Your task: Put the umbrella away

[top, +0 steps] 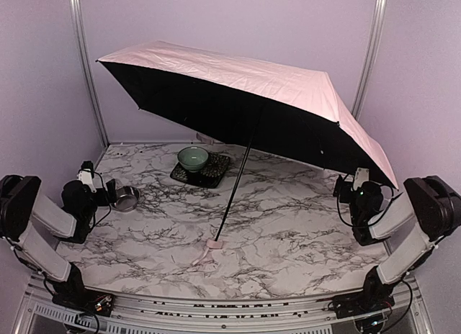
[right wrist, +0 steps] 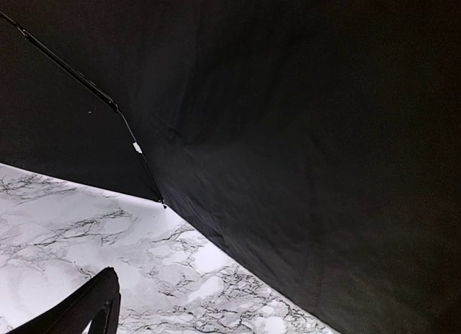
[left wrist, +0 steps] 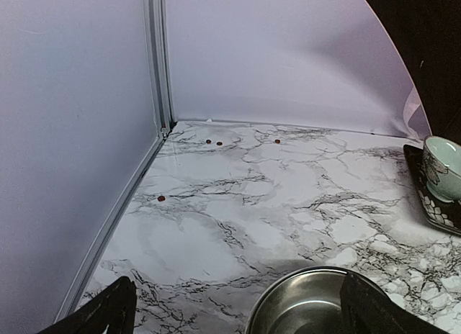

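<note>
The open pale pink folding umbrella (top: pixel 238 78) with black lining leans on its handle (top: pixel 214 242) at scene centre, canopy over my right gripper (top: pixel 344 186), which is wide open. My left gripper (left wrist: pixel 234 305) gapes wide. A careless right-arm lift could topple the umbrella onto the far green ceramic bowl (top: pixel 193 158).

The open umbrella (top: pixel 238 89) overhangs the far edge and right side. A steel bowl (top: pixel 126 199) blocks the left edge; the far left corner is open.

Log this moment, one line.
umbrella: open, handle on table, unheld | left gripper: open, empty, near steel bowl | right gripper: open, below umbrella edge
</note>
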Motion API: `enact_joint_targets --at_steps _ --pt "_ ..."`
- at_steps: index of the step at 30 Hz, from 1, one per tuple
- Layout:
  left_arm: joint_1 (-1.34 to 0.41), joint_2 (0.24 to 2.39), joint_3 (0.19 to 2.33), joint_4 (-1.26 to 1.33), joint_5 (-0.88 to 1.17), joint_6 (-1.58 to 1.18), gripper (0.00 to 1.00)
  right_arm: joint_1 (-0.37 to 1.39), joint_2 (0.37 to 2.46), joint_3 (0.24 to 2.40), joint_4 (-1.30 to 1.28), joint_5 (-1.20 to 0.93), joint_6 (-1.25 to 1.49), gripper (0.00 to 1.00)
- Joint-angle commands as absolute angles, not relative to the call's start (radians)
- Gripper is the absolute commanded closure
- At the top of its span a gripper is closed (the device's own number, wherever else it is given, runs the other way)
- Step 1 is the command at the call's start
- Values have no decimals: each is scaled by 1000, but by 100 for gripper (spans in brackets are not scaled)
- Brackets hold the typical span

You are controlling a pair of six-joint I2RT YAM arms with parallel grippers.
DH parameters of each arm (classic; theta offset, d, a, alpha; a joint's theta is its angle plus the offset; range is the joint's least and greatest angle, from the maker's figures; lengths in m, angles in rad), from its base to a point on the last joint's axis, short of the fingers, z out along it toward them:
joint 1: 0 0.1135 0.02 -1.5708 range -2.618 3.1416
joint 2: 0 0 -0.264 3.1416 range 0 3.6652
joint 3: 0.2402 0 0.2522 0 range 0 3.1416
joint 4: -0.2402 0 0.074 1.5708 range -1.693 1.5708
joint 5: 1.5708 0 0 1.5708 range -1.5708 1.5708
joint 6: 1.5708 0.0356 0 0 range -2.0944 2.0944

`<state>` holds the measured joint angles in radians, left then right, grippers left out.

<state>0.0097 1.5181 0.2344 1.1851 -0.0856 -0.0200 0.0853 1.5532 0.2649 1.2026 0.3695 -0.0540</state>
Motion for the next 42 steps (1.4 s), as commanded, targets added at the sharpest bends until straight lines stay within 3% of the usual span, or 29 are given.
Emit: enact_joint_targets --at_steps 1,10,12,16,18,20,23,27,35,42 --pt "18 1532 258 1229 -69 -31 1 76 1564 287 1235 382 -57 0" --pt "20 1528 261 1221 -59 -29 1 76 1563 287 1233 381 -58 0" --pt "20 1498 295 1150 -27 -14 1 76 1562 286 1236 382 -59 0" --pt "19 1440 535 722 -122 -67 1 75 1560 282 1243 381 -59 0" --pt "18 1410 588 672 -85 -119 1 76 1560 279 1249 381 -62 0" --pt "-2 1365 604 670 -35 -197 9 76 1559 275 1257 382 -63 0" --pt "-118 1286 588 665 -4 -224 23 75 1559 272 1261 380 -64 0" --pt "-429 1220 555 663 -47 -133 25 75 1559 271 1265 377 -64 0" --pt "-743 1521 667 680 209 -207 20 76 1560 272 1263 371 -66 0" --pt "-840 1777 816 759 392 -236 18 76 1562 274 1259 369 -66 0"
